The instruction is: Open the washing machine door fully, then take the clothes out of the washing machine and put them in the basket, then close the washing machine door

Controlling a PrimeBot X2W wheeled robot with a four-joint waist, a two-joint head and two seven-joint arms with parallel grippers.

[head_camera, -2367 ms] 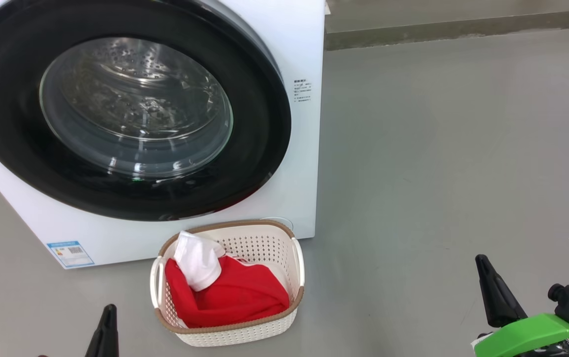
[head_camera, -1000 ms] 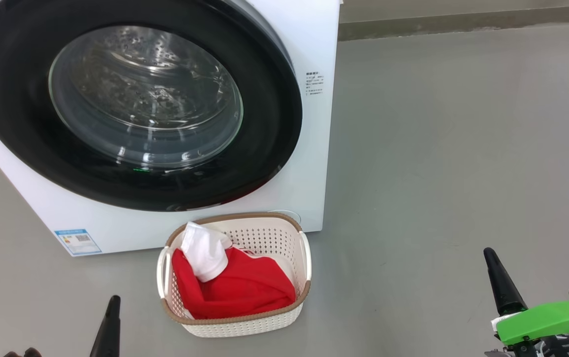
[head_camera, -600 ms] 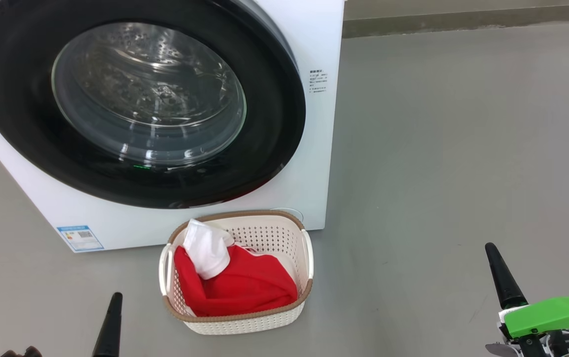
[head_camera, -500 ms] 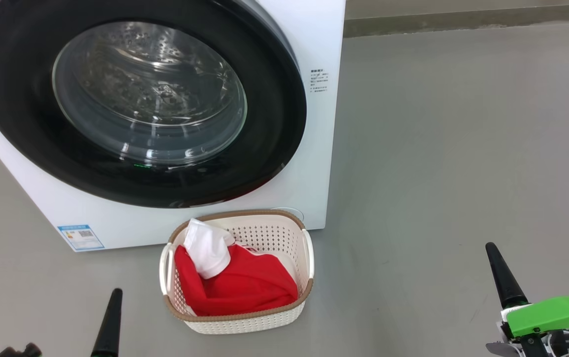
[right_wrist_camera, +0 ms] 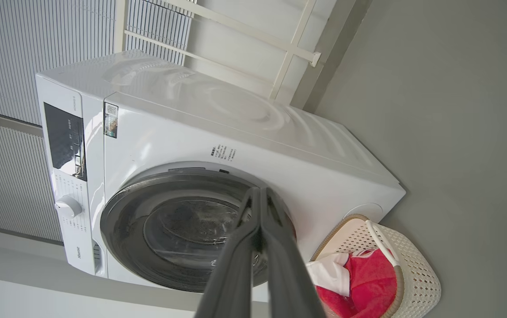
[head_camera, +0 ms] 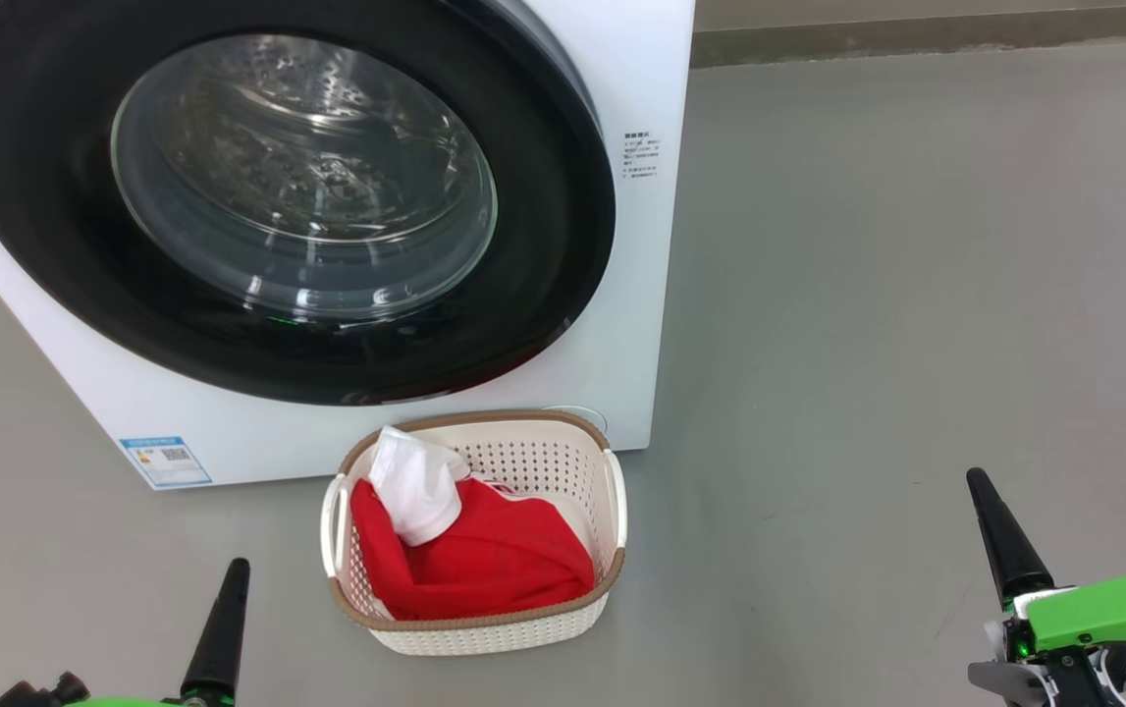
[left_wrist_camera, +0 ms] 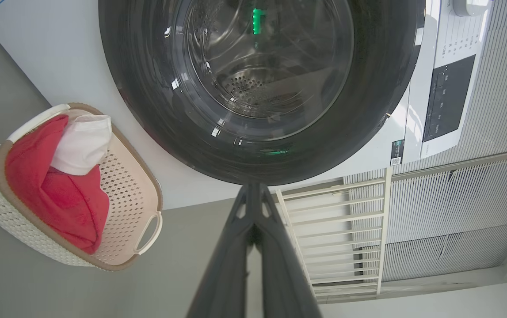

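Since the washing machine door (head_camera: pixel 302 177) sat flush against the front of the washing machine (head_camera: pixel 646 324), its black rim shut all round, the closing step looked finished rather than in hand. The clothes (head_camera: pixel 484 565), red with a white part poking up at the back, lay heaped inside the basket (head_camera: pixel 484 636), which stood on the floor (head_camera: pixel 867 295) just in front of the machine's lower right corner. Through the glass the bare perforated drum showed, and no fabric could be made out inside. The left pincer (head_camera: pixel 237 574) was clenched on nothing, its two fingers pressed tip to tip, low and to the left of the basket and apart from it. The right pincer (head_camera: pixel 981 489) was likewise clenched and empty, well off to the basket's right above bare floor. In both wrist views the fingers met in one point aimed toward the door without touching it. By my reading nothing of the task was left owing. Any next move would call only for holding both arms clear of basket and door, and perhaps for checking that the door had truly caught, which the pictures could not confirm.
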